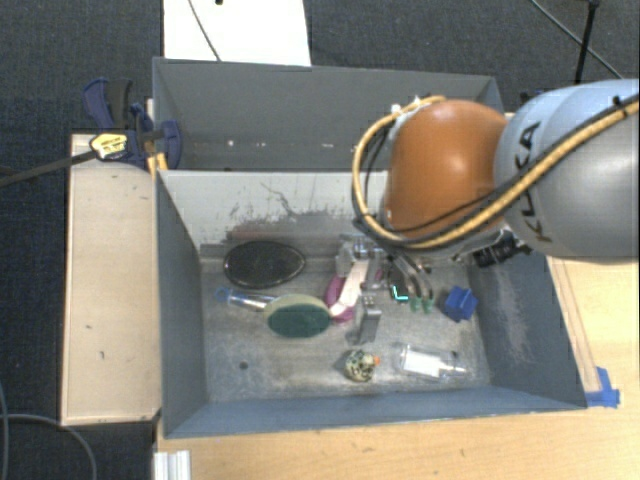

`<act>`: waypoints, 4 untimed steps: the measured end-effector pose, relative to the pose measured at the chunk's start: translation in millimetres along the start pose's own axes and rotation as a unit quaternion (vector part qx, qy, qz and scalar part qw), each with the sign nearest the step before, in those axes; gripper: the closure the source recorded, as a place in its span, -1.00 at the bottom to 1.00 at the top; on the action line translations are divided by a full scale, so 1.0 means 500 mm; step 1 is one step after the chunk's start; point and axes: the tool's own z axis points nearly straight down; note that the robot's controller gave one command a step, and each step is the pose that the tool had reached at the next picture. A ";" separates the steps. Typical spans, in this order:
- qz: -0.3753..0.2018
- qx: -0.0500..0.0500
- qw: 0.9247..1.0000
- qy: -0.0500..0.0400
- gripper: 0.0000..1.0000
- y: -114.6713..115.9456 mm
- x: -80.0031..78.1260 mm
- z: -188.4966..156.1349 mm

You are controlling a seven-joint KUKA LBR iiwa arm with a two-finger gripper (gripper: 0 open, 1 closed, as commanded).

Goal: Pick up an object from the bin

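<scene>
Though its state cannot be told, the pincer hangs beside a pink object, off bin walls.

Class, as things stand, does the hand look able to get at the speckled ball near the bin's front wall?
Probably yes: the ball lies uncovered just in front of the hand, apart from the clear tube beside it, with nothing between.

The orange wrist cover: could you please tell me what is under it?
The gripper hangs below it, beside a pink tube; the bin floor directly beneath the cover is hidden.
</scene>
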 end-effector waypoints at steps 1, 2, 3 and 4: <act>-0.171 0.000 0.985 -0.004 -1.00 0.043 -0.074 0.103; -0.166 -0.001 0.986 -0.009 -1.00 0.059 -0.026 0.255; -0.164 0.000 0.986 -0.009 1.00 0.055 -0.029 0.247; -0.179 0.000 0.984 -0.008 1.00 0.041 0.006 -0.039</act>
